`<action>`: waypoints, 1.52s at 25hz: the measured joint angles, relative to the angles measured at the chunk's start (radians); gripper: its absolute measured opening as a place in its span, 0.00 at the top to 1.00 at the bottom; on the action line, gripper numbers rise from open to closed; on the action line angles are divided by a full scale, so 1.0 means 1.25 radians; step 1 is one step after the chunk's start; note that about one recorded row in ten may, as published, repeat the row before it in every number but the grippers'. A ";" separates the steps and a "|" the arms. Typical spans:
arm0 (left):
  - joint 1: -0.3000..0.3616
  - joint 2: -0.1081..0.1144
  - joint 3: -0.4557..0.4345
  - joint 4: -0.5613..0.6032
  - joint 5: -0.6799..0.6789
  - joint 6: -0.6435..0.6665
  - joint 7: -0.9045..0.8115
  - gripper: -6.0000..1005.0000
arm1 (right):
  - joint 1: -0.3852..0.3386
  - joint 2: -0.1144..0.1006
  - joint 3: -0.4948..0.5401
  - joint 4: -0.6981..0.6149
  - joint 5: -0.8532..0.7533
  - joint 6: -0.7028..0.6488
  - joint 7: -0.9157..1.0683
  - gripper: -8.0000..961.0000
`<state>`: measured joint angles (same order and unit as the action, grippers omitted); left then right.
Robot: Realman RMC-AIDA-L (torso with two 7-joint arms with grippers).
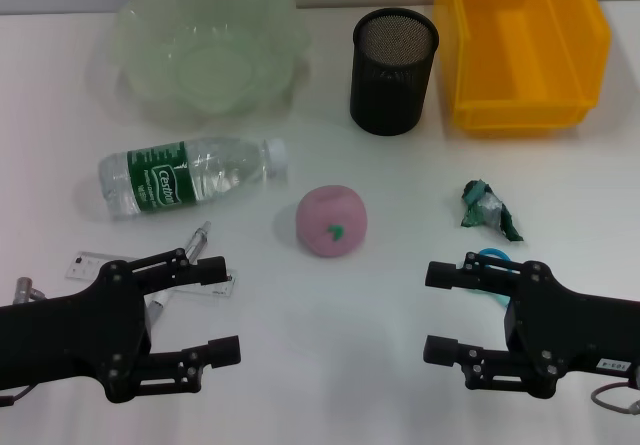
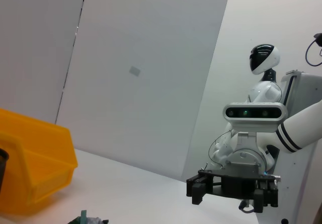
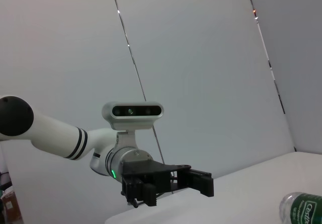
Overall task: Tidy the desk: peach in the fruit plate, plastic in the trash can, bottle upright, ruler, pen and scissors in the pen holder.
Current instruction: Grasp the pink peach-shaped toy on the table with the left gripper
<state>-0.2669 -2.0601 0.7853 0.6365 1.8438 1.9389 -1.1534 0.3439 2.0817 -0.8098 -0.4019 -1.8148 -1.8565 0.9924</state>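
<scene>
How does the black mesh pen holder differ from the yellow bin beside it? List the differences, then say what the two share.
The pen holder is black, while the yellow bin is bright yellow. The pen holder is a round mesh cylinder; the bin is a rectangular container with solid walls. The pen holder is the smaller and narrower of the two; the bin is much wider. Both stand upright at the back of the white table, open at the top.

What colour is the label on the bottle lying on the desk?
Green with white lettering; the bottle shows best in the head view.
</scene>
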 joint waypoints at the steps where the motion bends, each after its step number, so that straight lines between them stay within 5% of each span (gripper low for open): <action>1: 0.000 0.000 0.000 0.000 0.000 0.000 0.000 0.19 | 0.000 0.000 0.000 0.000 0.000 0.001 0.000 0.22; 38: -0.052 -0.005 -0.041 0.003 -0.016 -0.005 0.001 0.20 | -0.002 0.000 0.012 0.065 0.040 0.009 -0.059 0.22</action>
<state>-0.3320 -2.0664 0.7343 0.6399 1.8238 1.9323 -1.1526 0.3420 2.0821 -0.7945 -0.3209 -1.7643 -1.8449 0.9185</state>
